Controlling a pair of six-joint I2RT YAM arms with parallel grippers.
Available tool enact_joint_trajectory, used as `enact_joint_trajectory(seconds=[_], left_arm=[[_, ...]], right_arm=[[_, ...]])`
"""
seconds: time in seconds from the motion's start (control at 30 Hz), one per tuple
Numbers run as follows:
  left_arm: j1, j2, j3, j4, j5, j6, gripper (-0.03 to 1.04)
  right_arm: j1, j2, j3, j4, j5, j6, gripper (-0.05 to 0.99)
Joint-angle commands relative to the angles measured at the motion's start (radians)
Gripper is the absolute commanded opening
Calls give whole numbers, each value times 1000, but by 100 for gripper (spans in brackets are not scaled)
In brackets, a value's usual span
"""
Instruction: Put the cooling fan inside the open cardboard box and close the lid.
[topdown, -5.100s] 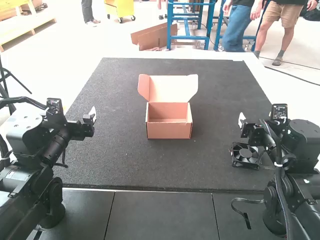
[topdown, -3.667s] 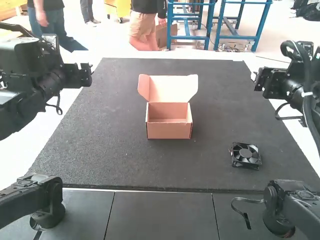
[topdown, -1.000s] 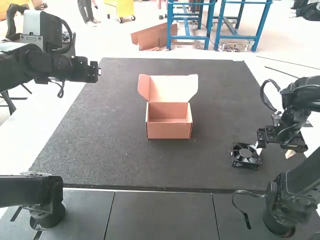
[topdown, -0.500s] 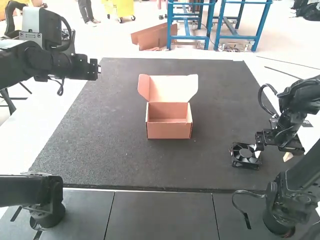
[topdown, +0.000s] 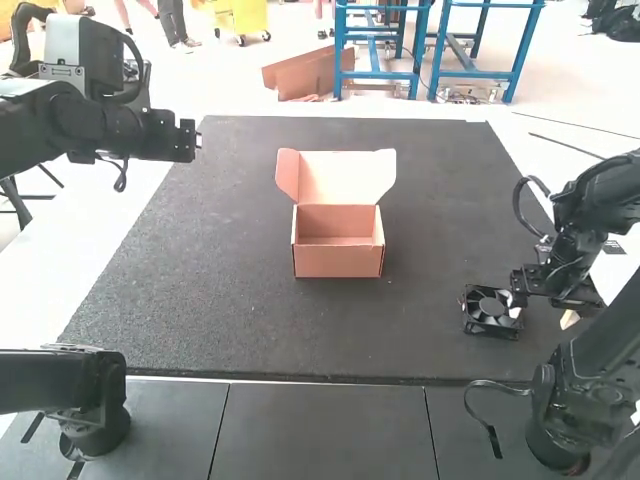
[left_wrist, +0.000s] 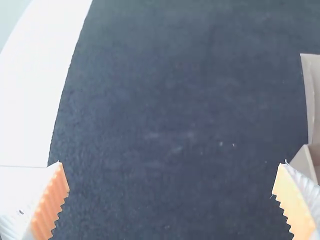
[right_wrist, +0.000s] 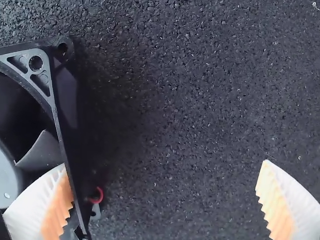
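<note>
Reading the black mat (topdown: 230, 280) as a dial from the high view, I have the open cardboard box (topdown: 338, 245) close to its centre, the lid (topdown: 338, 176) standing up on the 12 o'clock side; the inside looks bare as far as I can see into it; the cooling fan (topdown: 492, 310) lies flat on the mat at about 4 o'clock from the box, well apart from it and near the mat's edge; my right gripper (topdown: 543, 303) is down at the fan's 3 o'clock side, spread wide and grasping nothing; on the right wrist view one ribbed white finger (right_wrist: 37, 207) sits on the blade side of the fan's frame and the other is out over bare mat, so the frame wall stands between them unpinched; my left gripper (topdown: 190, 140) is held up at about 10 o'clock, by the mat's far corner, likewise released and empty; I judge nothing of the task done yet: the fan has to be pinched, lifted, carried to the box and lowered in, then the lid folded down toward 6 o'clock and tucked.
</note>
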Motion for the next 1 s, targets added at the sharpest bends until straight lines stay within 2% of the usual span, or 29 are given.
enact_joint_trajectory(seconds=[0.0,0.2,0.3,0.43,0.57,0.67,0.97], left_arm=[[-1,0,56,2,6,0,97],[-2,0,65,-3,6,-2,97],[-2,-3,69,-7,6,-4,97],[-2,-7,69,-15,6,-4,97],[-2,-7,69,-21,6,-5,97],[-2,-7,66,-21,4,-4,97],[-5,-7,39,-18,4,-5,97]], right_arm=[[-10,21,-10,-4,10,-14,72],[-10,21,-10,13,7,-41,42],[-6,20,-10,40,4,-45,20],[7,21,-6,62,-4,-50,0],[8,12,26,50,-43,-36,-1],[3,-23,77,-18,-107,-28,-1],[8,-183,184,-116,-202,61,-2]])
